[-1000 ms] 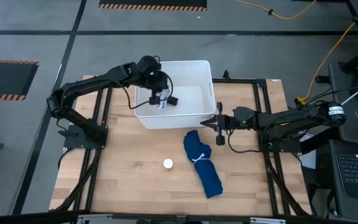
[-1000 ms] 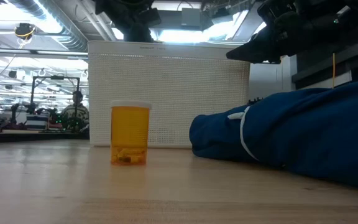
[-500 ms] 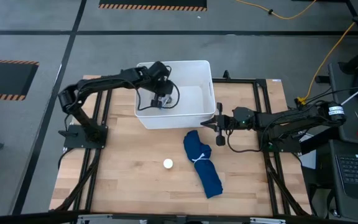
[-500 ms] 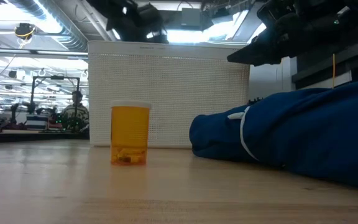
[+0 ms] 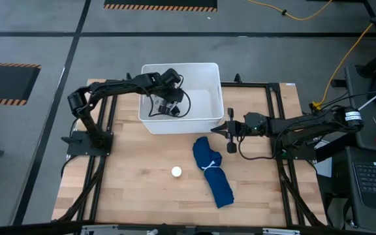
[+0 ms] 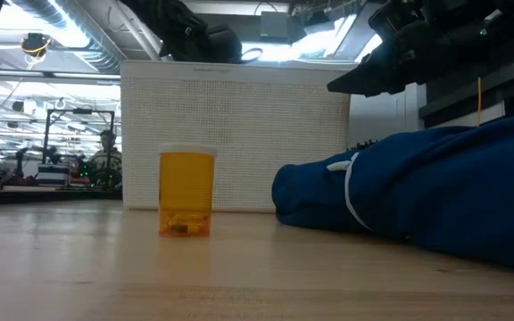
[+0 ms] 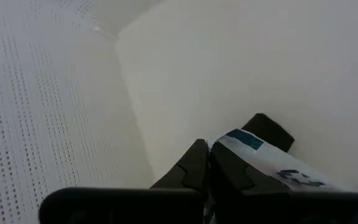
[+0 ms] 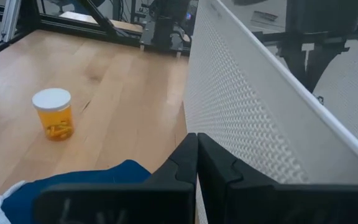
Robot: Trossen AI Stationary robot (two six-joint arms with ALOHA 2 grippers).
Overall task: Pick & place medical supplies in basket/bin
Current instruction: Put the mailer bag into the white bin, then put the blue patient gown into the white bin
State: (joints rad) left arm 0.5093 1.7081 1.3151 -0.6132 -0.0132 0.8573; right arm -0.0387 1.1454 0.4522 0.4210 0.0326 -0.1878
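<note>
The white tub (image 5: 204,67) stands at the table's far side; its wall fills the left wrist view (image 7: 42,93). My left gripper (image 5: 166,109) reaches down inside it, shut on a small white packet with blue print (image 7: 272,163). The dark-blue cloth bundle (image 5: 213,171), tied with a white band, lies flat on the table near the tub. The white round object (image 5: 176,172) is the cap of an orange pill bottle (image 6: 186,192) standing upright. My right gripper (image 5: 214,129) hovers shut beside the tub's near right corner, above the bundle's far end. My left gripper (image 7: 210,146) pinches the packet by one edge (image 7: 232,142) between its two fingers, coming from above and slanting down into the tub. The packet sticks out sideways past the fingers; I cannot tell whether it touches the tub's floor.
The tub's perforated wall (image 8: 241,106) stands right next to my right gripper (image 8: 196,138). A black frame (image 5: 266,85) borders the wooden table (image 5: 136,150). Bare wood lies left of the bottle and along the near edge.
My left gripper has sunk deeper into the tub with the packet, moving toward the tub's middle and its floor. The tub has slid a little toward the table's left edge. The right arm has kept still.
</note>
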